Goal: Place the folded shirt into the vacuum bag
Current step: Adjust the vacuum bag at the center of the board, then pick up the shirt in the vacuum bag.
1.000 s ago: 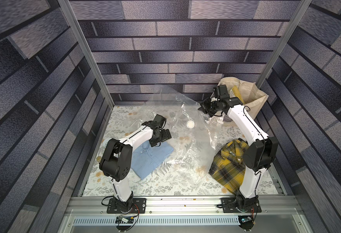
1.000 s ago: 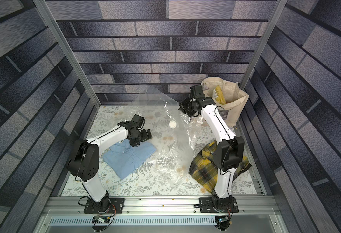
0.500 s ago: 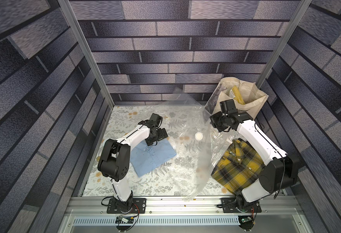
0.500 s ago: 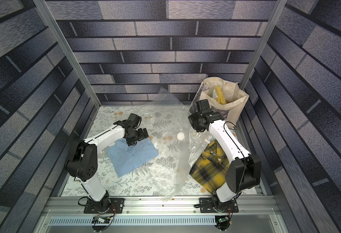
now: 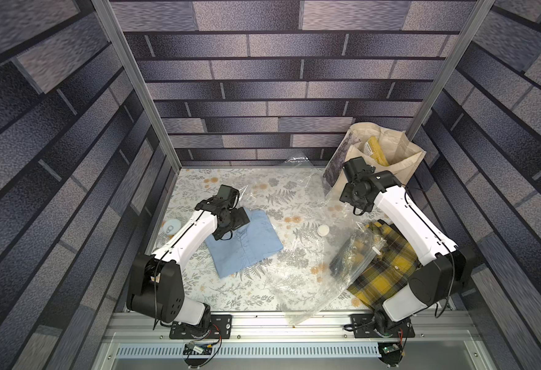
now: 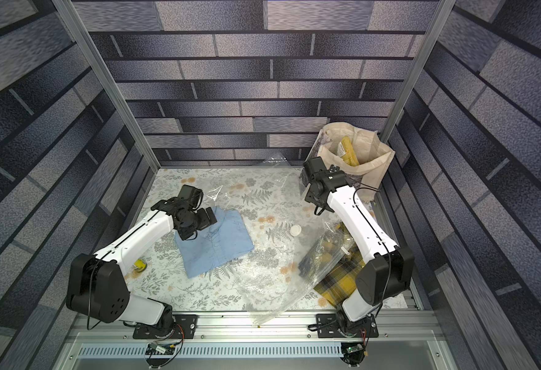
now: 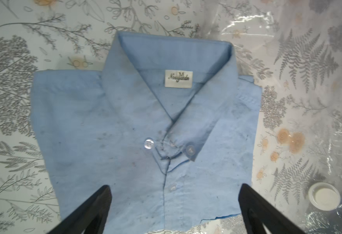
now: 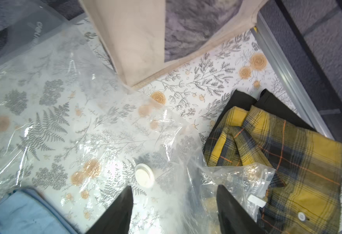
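Note:
The folded shirt (image 5: 246, 238) (image 6: 213, 242) is light blue and lies flat on the floral table, collar toward the back. My left gripper (image 5: 240, 218) (image 7: 175, 189) hangs open over its collar end, one finger on each side of the button line, with nothing held. The vacuum bag (image 5: 307, 256) (image 6: 272, 266) (image 8: 75, 121) lies crumpled to the right of the shirt, its white valve cap (image 5: 323, 230) (image 8: 144, 177) facing up. My right gripper (image 5: 352, 196) (image 8: 174, 188) is open above the bag's far right part. A blurred fold of film shows between its fingers.
A yellow plaid shirt (image 5: 387, 259) (image 8: 287, 154) lies at the right under my right arm, partly covered by clear plastic. A beige tote bag (image 5: 381, 157) (image 8: 137, 40) stands in the back right corner. A small round object (image 5: 170, 226) sits by the left wall.
My right gripper has opened and let go of the vacuum bag, which has dropped from its raised position onto the table. The left gripper has shifted slightly over the shirt.

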You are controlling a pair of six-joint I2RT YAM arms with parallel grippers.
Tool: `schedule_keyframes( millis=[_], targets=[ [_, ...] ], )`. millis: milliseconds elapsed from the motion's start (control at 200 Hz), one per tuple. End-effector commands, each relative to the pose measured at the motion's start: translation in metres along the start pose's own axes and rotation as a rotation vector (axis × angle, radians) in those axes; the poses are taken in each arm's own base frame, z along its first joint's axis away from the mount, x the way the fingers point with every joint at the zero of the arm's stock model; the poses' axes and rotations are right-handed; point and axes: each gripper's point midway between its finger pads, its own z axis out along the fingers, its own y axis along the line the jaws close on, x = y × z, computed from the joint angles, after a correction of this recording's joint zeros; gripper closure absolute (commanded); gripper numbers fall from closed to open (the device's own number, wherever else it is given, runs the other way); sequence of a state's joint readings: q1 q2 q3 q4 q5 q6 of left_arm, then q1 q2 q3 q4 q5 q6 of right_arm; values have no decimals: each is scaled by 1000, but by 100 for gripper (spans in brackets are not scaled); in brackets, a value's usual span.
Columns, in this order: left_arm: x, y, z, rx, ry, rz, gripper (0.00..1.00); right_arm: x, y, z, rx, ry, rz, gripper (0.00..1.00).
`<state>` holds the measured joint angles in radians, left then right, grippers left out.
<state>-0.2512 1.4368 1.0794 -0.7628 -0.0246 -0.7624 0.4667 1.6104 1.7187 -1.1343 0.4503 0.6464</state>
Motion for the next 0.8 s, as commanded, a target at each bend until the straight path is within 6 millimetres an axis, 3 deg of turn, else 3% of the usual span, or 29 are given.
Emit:
schedule_keyframes(
  millis=[0, 80, 155, 210, 225, 301, 461, 616, 796],
  targets=[
    [8, 53, -6, -185, -29, -122, 0, 45, 47, 2, -32, 137, -304, 32],
    [9, 75, -6, -216, -55, -216, 0, 97, 124, 10, -289, 315, -331, 34],
    [10, 89, -3, -222, -71, -277, 0, 131, 181, 19, -440, 436, -321, 36],
    [11, 97, 0, -226, -69, -306, 0, 142, 212, 22, -517, 482, -307, 37],
    [10, 97, 1, -222, -71, -310, 0, 150, 221, 33, -514, 507, -309, 37],
    [11, 96, 8, -185, -60, -328, 1, 162, 247, 55, -533, 561, -289, 38],
    [14, 86, 24, -122, -24, -326, 7, 181, 275, 91, -527, 646, -273, 40],
    [23, 80, 34, -142, -5, -288, 8, 195, 272, 113, -478, 687, -250, 41],
    [38, 77, 54, -141, 42, -281, 9, 213, 273, 122, -480, 750, -217, 43]
  ],
)
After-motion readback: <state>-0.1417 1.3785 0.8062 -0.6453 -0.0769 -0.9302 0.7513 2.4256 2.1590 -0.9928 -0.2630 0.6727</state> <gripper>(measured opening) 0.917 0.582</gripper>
